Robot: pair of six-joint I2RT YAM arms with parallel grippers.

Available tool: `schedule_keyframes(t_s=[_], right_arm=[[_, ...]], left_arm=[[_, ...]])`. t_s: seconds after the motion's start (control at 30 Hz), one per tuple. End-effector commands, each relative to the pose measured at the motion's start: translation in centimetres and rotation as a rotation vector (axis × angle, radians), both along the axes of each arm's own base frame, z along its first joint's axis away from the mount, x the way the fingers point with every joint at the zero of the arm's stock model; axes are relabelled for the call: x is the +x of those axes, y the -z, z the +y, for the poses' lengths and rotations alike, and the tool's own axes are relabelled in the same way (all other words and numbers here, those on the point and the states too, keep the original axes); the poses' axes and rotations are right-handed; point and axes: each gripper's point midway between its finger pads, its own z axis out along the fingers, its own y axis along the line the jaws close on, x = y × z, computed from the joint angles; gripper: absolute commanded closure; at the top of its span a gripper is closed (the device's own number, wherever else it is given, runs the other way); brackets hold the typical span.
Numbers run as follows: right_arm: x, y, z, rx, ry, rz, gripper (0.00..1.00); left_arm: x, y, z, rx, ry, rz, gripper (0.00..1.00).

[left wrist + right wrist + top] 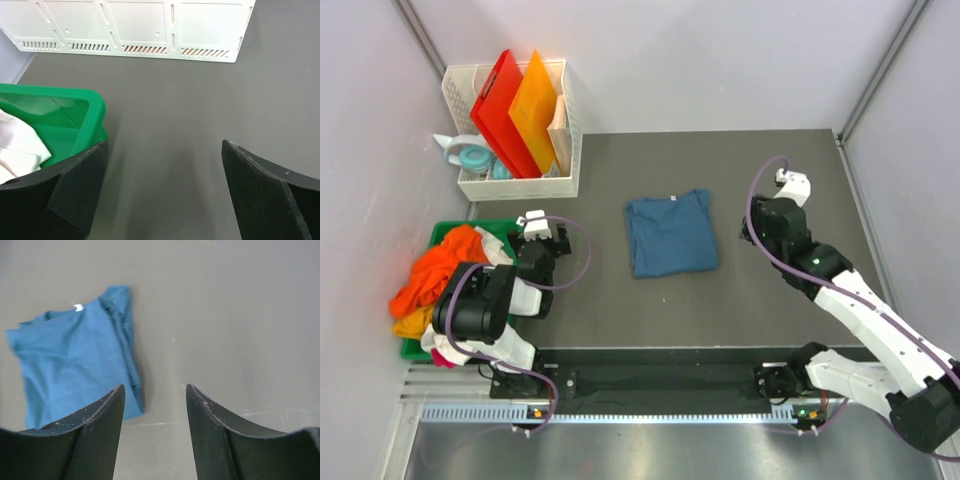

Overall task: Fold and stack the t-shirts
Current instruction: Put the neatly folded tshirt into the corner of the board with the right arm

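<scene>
- Left arm point(480, 300): lower left of the top view, folded back close to its base, wrist pointing up-frame along the right wall of the green bin point(506, 229).
- Left jaws: spread wide, nothing between them; bare grey tabletop point(170, 115) showed in the gap, with the bin's corner point(95, 107) just beside the left finger.
- Right arm point(860, 305): reached diagonally from the lower right corner toward the upper right of the tabletop, with a purple cable point(757, 228) looping beside the wrist.
- Right jaws: partly parted and holding nothing, hanging above the tabletop clear of the fabric.
- Teal-blue t-shirt point(670, 234): lying folded flat at the centre of the tabletop; in the right wrist view point(75, 360) it sat left of the jaws.
- Neck tag point(77, 307): small and white at the collar, any writing too small to read.
- Orange t-shirts point(435, 270): heaped in the green bin, spilling over its left rim, with yellow fabric point(415, 322) beneath and white cloth point(20, 145) inside.
- White basket point(570, 140): upper left, holding a red board point(500, 100) and an orange board point(535, 105) on edge.
</scene>
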Motion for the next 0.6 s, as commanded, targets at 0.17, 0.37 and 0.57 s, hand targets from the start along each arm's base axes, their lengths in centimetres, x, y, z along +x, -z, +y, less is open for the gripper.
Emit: schedule_keyframes(t_s=[0.17,0.37,0.57], right_arm=[[1.3,-0.4,0.4,-0.045,0.149,-0.023,0.46],[0.8,-0.8,0.4,-0.182,0.167,0.014,0.44],[0.8,-0.4,-0.6,-0.275,0.218,0.028,0.44]], left_arm=[[0.8,-1.2,-0.1,-0.021,0.003,-0.045,0.01],[0.8,-1.2,-0.1,-0.021,0.002,-0.045,0.01],[1.0,-2.4,-2.8,0.001,0.212,-0.03,0.01]])
